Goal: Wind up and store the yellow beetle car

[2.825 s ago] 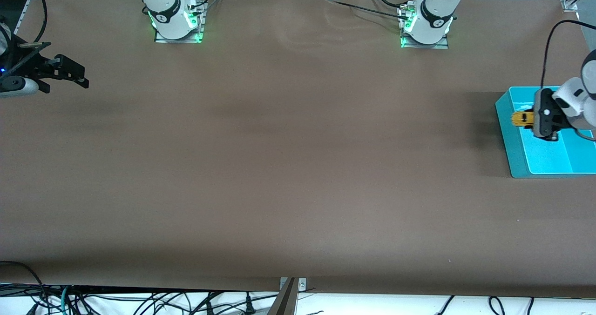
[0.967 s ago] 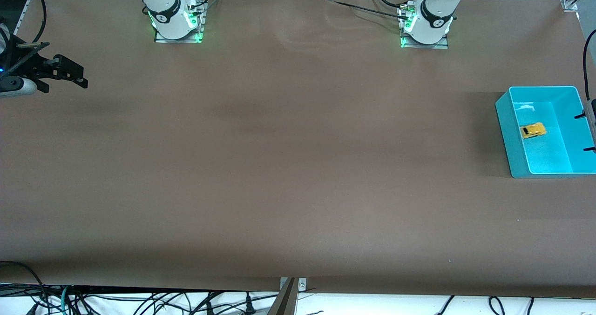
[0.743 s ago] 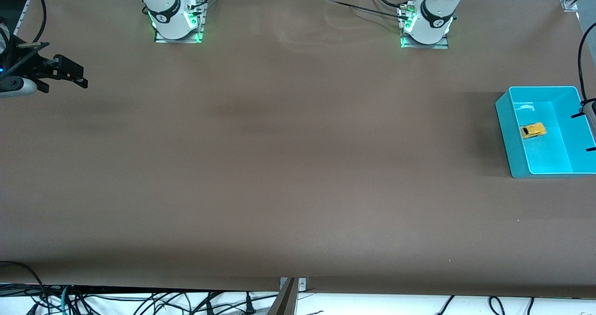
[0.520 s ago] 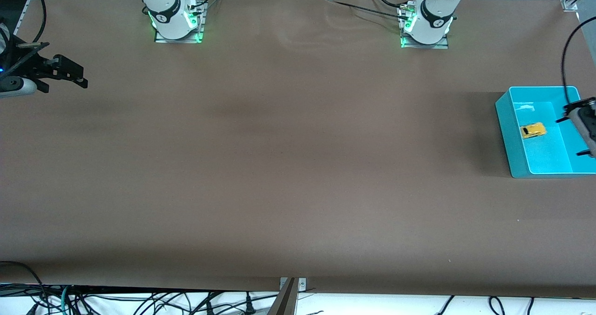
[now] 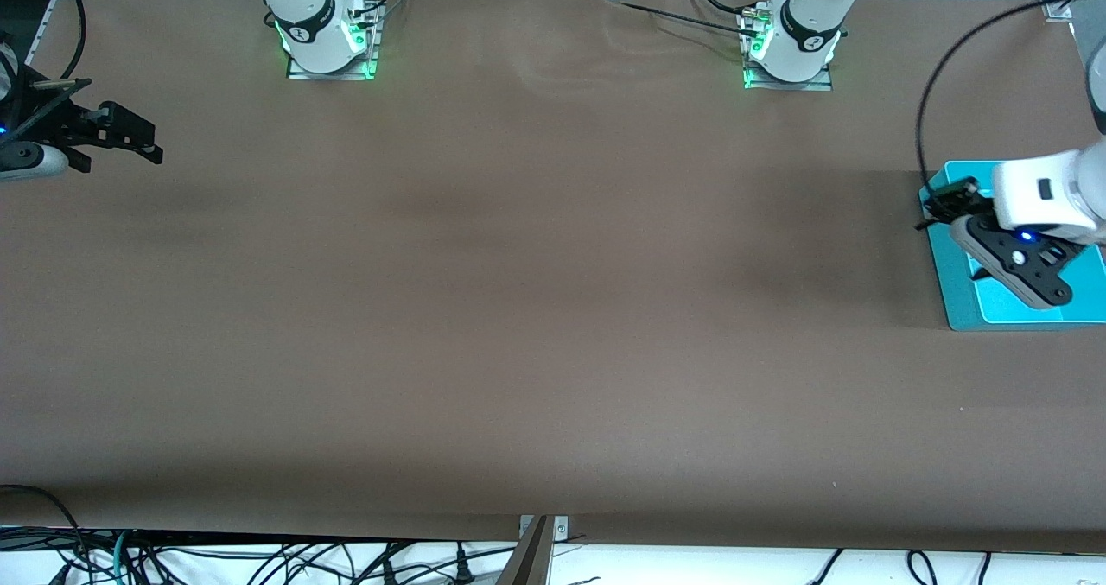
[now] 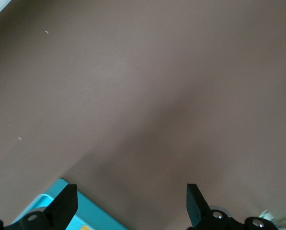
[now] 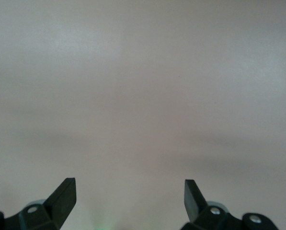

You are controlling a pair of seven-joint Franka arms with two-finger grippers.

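Hovering over the teal bin [image 5: 959,304] at the left arm's end of the table [image 5: 536,308], the left gripper [image 6: 128,208] has its fingers spread wide and empty. The car is not visible from the front, as the left wrist covers the bin's inside; a yellow speck [image 6: 85,228] shows at the left wrist view's edge, too small to identify. The right gripper [image 5: 143,140] waits over the table's right arm end, fingers apart, holding nothing. Cables [image 5: 259,559] hang under the near table edge.
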